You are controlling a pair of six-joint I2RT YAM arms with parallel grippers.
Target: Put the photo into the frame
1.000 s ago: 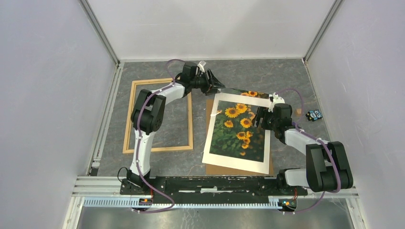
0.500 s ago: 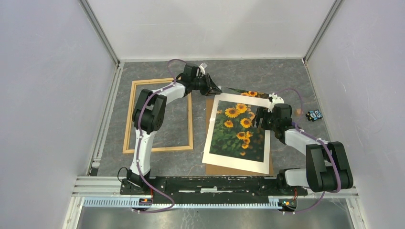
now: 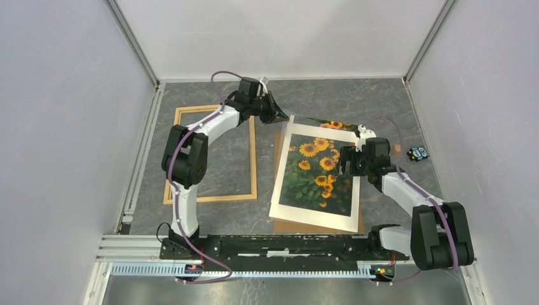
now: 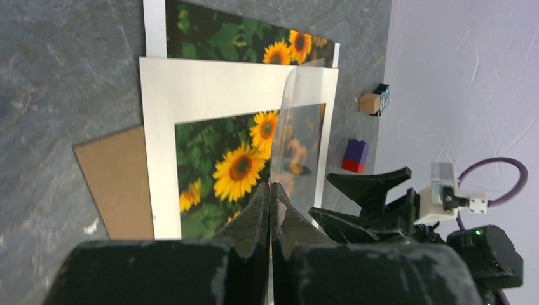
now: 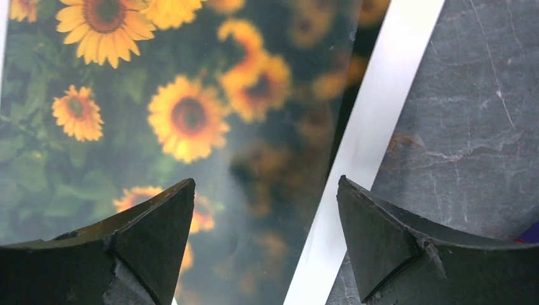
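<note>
The bare table inside the frame lies free to a reach from above, except its left part and far right corner, which the left arm crosses. A narrow strip of table runs free between the frame and the white mat. Over the mat stand a clear sheet, raised at its far corner in the pinching left gripper, and the right gripper with jaws spread; small blocks sit by the right wall.

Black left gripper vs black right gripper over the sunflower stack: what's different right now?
The left gripper is shut, pinching a thin clear sheet by its edge; the right gripper stands open, holding nothing. The left gripper sits at the far-left corner of the white cardboard mat; the right gripper hovers over that mat's right border. Shared: both black, two-fingered, close to the sunflower photo.
</note>
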